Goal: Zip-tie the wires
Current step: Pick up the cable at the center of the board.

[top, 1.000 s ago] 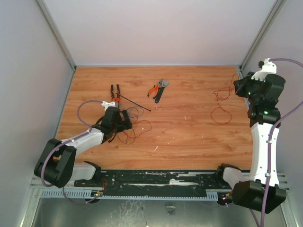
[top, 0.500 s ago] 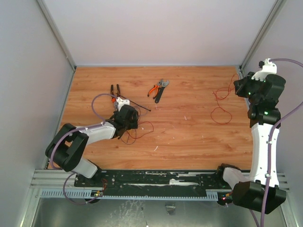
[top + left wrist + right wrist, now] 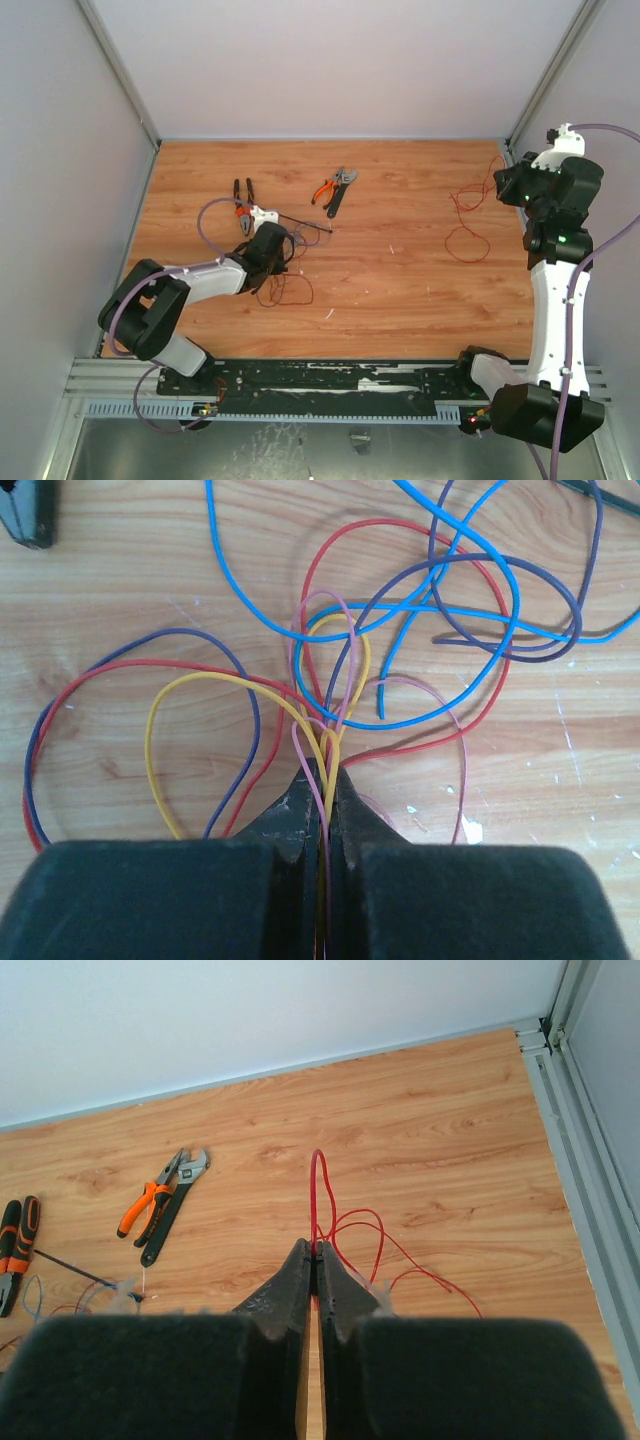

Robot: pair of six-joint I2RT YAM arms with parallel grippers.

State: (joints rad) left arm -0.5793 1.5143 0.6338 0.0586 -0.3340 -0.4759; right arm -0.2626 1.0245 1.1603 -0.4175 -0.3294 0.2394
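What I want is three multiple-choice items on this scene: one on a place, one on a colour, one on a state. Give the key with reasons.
1. The orange-handled pliers lie:
A) beside a wrench
B) at the table's near edge
C) in the far right corner

2. The right gripper pinches a wire coloured:
A) blue
B) red
C) yellow

3. The left gripper is:
A) open above bare wood
B) shut on several wires
C) shut on the wrench

Key:
1 A, the top view shows the two tools side by side.
2 B, the wire rising from its tips is red.
3 B, its tips meet around a bundle of strands.
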